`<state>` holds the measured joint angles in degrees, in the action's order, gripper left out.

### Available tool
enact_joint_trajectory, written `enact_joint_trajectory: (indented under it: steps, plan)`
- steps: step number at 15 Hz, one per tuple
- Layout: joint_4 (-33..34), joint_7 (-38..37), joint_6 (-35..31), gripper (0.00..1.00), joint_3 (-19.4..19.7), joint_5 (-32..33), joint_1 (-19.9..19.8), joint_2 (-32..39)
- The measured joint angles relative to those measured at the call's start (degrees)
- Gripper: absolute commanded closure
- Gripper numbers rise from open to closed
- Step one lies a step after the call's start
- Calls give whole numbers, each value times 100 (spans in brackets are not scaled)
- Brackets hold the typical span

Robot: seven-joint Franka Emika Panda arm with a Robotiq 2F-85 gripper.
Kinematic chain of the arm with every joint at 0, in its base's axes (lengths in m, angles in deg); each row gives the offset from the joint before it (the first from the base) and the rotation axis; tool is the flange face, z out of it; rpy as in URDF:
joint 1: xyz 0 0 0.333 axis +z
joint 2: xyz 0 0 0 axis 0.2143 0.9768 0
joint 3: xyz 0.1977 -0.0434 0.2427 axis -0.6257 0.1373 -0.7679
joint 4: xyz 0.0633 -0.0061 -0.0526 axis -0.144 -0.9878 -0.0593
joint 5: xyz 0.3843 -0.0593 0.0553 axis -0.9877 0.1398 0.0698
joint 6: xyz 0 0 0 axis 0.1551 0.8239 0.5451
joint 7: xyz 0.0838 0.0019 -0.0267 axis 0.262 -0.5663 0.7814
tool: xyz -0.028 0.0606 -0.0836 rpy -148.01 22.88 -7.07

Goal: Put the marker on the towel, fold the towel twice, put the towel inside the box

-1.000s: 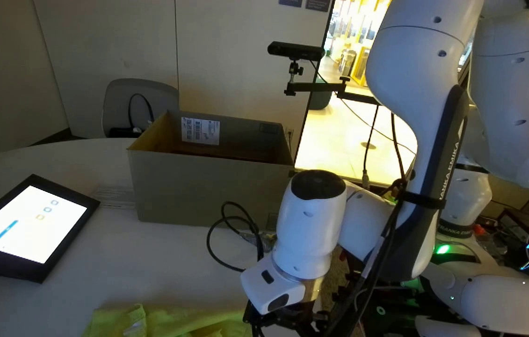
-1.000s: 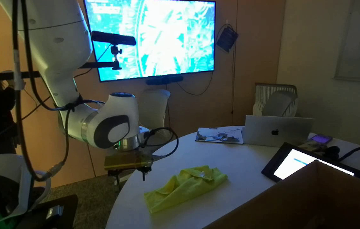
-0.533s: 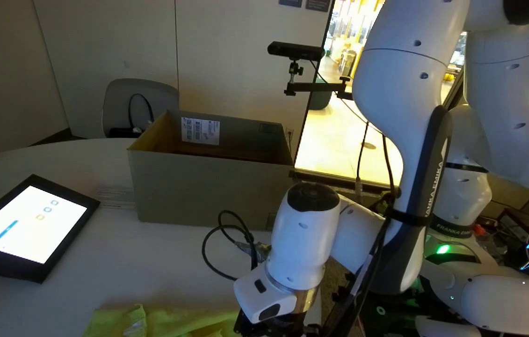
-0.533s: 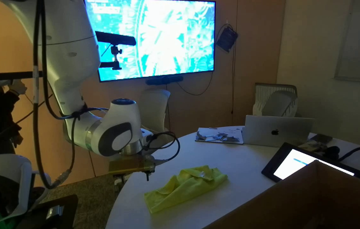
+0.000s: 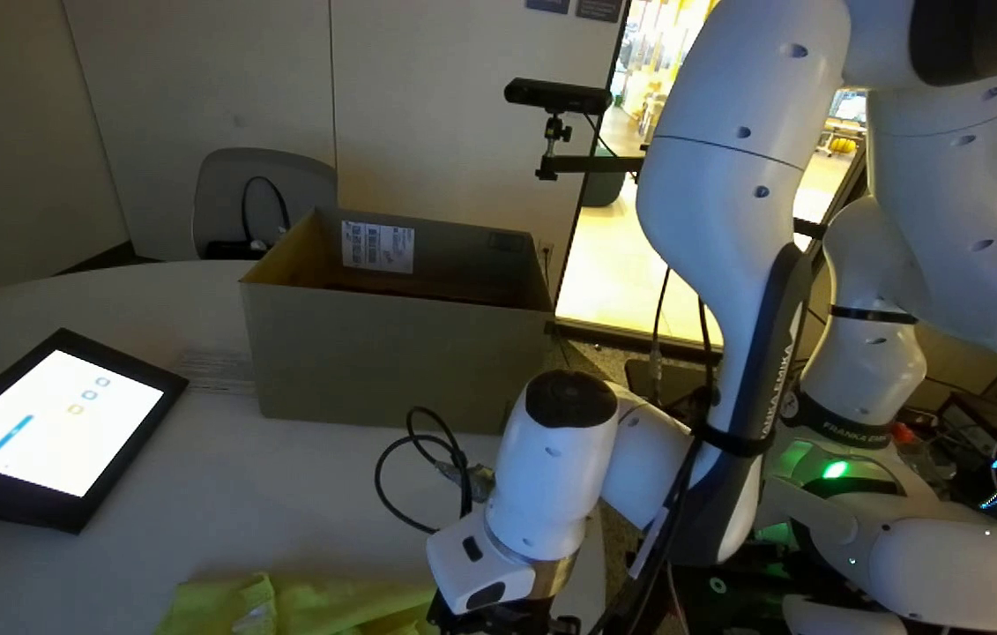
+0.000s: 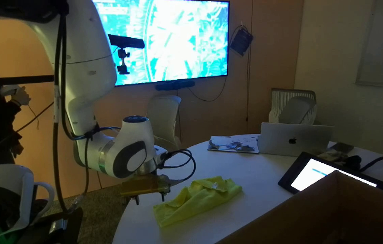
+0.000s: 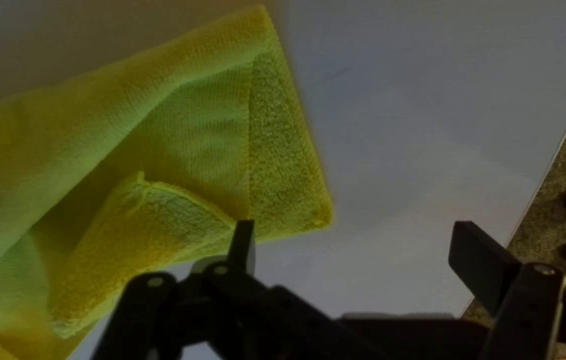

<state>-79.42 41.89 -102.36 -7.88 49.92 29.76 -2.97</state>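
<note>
The yellow-green towel (image 6: 199, 203) lies folded and rumpled on the white table, and its front part shows in an exterior view (image 5: 313, 604). In the wrist view the towel (image 7: 212, 130) fills the left side, with a folded-over flap near its lower edge. My gripper (image 7: 353, 227) is open with nothing between its fingers; the left finger overlaps the towel's edge in the picture, the right one is over the table. In an exterior view the gripper (image 6: 150, 199) hangs just left of the towel, above the table edge. The brown cardboard box (image 5: 392, 357) also shows here (image 6: 313, 213). The marker is out of view or hidden.
The black-framed tablet (image 5: 57, 423) stands on the table near the box. A laptop (image 6: 293, 139) and a magazine (image 6: 233, 144) lie at the table's far side. The table's edge (image 7: 558, 150) runs close to the gripper's right finger. A cable loop (image 6: 177, 159) hangs from the wrist.
The arm has moved lower and closer to the towel, bringing the open gripper down near the towel's end. The towel, box and tablet have not moved.
</note>
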Motion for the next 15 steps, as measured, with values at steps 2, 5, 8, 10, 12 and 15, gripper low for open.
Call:
enact_joint_trajectory:
  steps: [2,5,8,10,12,15]
  plan:
    - [83,-104,-2,0,136,47,92,111]
    - [207,-272,-1,0,267,116,162,257]
    - [314,-362,1,0,335,133,166,365]
    - [367,-397,9,26,375,133,166,428]
    - [399,-409,24,43,412,139,166,491]
    - [443,-440,31,68,496,149,169,529]
